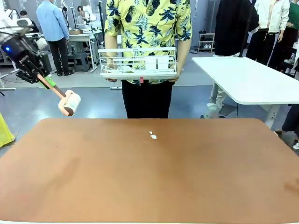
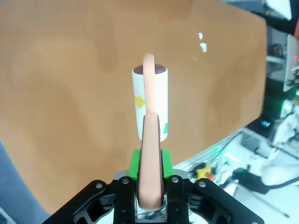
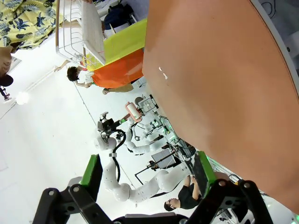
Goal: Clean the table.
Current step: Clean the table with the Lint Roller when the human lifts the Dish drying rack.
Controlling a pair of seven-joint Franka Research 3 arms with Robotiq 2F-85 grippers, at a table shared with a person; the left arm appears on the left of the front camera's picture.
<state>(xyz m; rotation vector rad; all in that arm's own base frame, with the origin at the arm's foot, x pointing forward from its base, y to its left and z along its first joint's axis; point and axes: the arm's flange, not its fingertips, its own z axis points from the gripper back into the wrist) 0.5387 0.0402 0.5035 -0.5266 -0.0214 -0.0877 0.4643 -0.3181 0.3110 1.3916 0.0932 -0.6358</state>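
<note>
A wide reddish-brown table (image 1: 149, 177) takes up the near half of a busy workshop, and its top is bare apart from a few white scraps (image 1: 153, 136) lying a little beyond its middle.

The left gripper (image 1: 39, 77) is clamped on the peach handle (image 2: 150, 154) of a lint roller (image 1: 69, 102). The green pads press the handle from both sides, and the white roll sticks out ahead of the fingers. In the front view the roller hangs in the air off the table's far left corner, clear of the surface and well apart from the scraps. The left wrist view looks down the handle at the tabletop, with the scraps (image 2: 202, 42) off toward the upper right. The right gripper (image 3: 147, 171) stands with its fingers wide apart and nothing between them, and the table's edge runs past it.

At the far side a person (image 1: 149, 23) holds a white wire dish rack (image 1: 138, 63) at waist height, above the table and not on it. A white table (image 1: 243, 79) stands off to the right.

By the look of it the cleaning stroke itself has not begun — the tool is in hand, but the roll is not on the wood. The next move calls for carrying the roller over toward the scraps, lowering it until the roll lies flat on the surface, and rolling across them with light, even pressure so the sticky sheet lifts them.
</note>
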